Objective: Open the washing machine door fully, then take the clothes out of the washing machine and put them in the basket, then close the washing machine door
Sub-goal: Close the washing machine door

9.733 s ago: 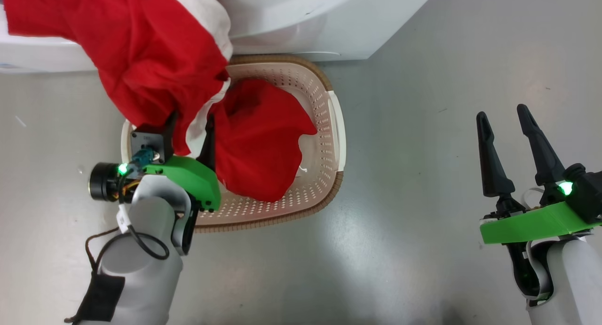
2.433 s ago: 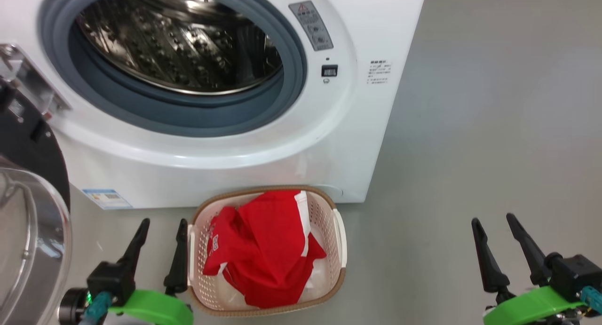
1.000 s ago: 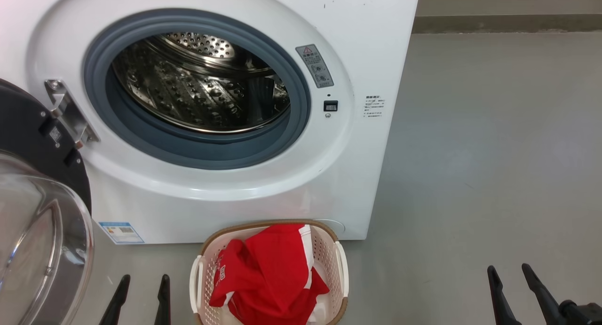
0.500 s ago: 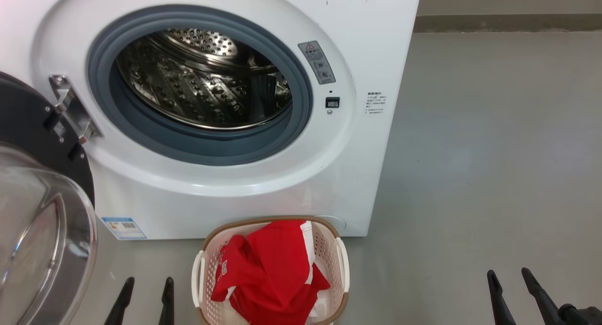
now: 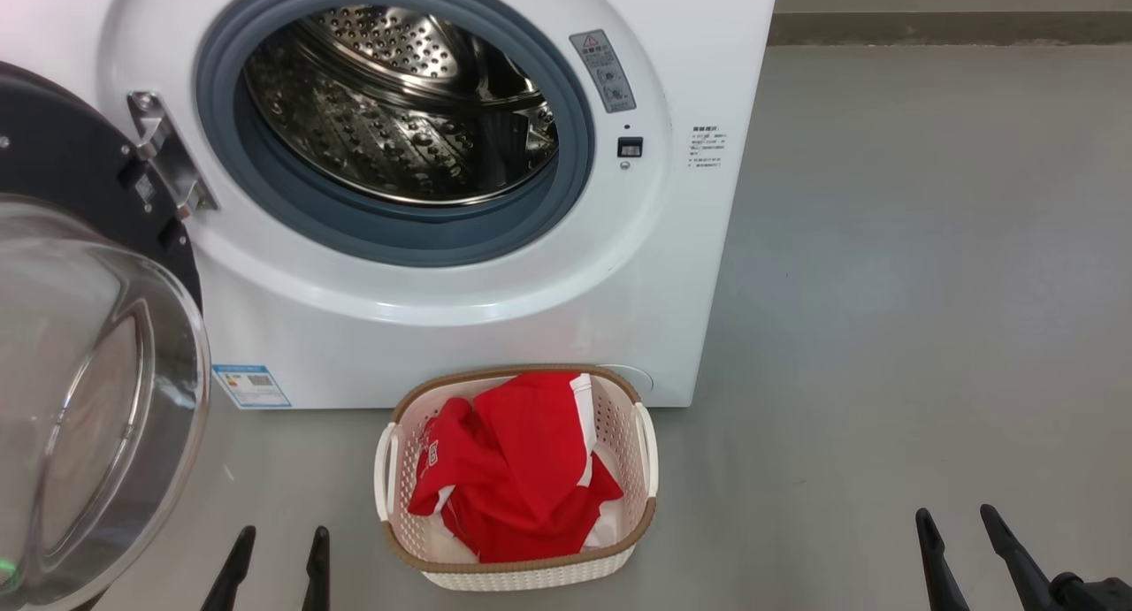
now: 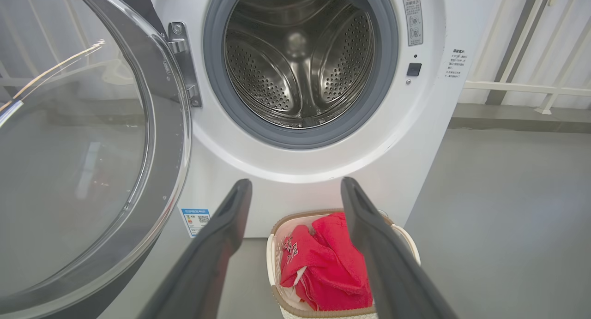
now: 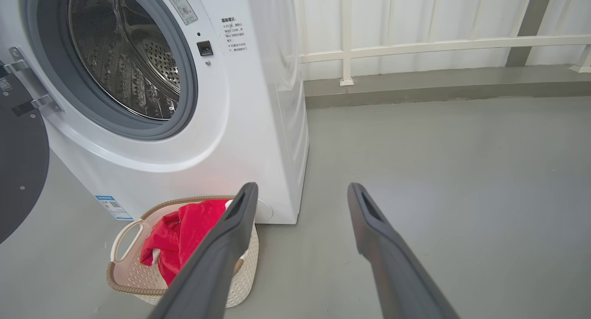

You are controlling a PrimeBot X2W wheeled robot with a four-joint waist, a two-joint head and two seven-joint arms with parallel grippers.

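The big white washer (image 5: 442, 337) stands on the grey floor (image 5: 884, 328) with its round mouth wide open. Its door (image 5: 97, 390) hangs out to the left on a metal hinge (image 5: 168, 160), and the clear glass bowl faces the robot. The shiny drum (image 5: 407, 116) inside looks empty; no red cloth can be seen in it. The basket (image 5: 531, 580) sits on the floor right in front of the washer, low down and near the middle. The red and white clothes (image 5: 522, 478) lie in a heap inside it. The left gripper (image 5: 283, 533) is low on the left, between the door and the basket. Its two fingers are spread apart with nothing in them. The right gripper (image 5: 955, 514) is far off to the right over bare floor, also spread and holding nothing. So the clothes part looks done, and the step now is to shut the door. The left gripper is the closest one. It would need to get round to the outer side of the door and push it across to the mouth until it clicks. The push should stay clear of the basket, so it does not get bumped.
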